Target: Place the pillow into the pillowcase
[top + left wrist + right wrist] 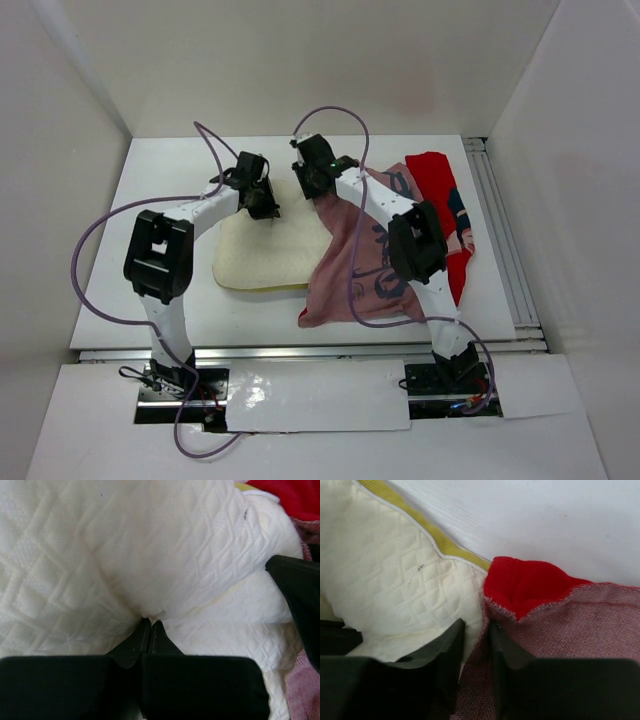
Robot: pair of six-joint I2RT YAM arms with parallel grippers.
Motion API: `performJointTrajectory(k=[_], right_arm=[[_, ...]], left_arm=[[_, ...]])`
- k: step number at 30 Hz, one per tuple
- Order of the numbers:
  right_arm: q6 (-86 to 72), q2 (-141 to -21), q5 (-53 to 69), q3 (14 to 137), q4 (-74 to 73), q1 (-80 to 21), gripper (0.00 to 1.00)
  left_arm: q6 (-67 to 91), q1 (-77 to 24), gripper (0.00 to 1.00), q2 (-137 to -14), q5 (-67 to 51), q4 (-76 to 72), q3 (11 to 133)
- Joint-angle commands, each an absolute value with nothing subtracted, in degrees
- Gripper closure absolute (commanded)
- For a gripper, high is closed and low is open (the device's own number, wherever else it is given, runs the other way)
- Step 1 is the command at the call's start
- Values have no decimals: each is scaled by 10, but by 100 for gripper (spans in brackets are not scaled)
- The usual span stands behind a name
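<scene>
Though pillowcase (pixel 335 282) adjoins, pillow (pixel 265 255) lies only partly covered.

No legible text, label, brand or number in any view; dark brush-like marks on the pillowcase (pixel 335 277), pink side, cannot be read.

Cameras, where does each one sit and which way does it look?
Top: above, behind the arms, looking down at the table; both arms show.
Left wrist: on the left arm, facing the pillow; left gripper pinches it.
Right wrist: on the right arm, facing the pillowcase edge; right gripper shows.
All share the pillow.
</scene>
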State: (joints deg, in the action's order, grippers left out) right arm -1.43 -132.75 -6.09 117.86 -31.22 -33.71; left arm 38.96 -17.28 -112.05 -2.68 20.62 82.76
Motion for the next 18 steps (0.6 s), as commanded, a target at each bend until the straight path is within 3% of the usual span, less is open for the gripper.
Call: performJointTrajectory(k=[1, 8, 18], right_arm=[[-46, -1285, -118, 1143, -309, -322, 72], [-57, -1253, -26, 1129, -265, -294, 100], [-62, -1179, 234, 1039, -176, -229, 94]], left_arm=[[360, -178, 100, -1101, -29, 173, 781], [324, -178, 100, -1056, -49, 97, 725], [324, -178, 100, -1045, -49, 81, 708]])
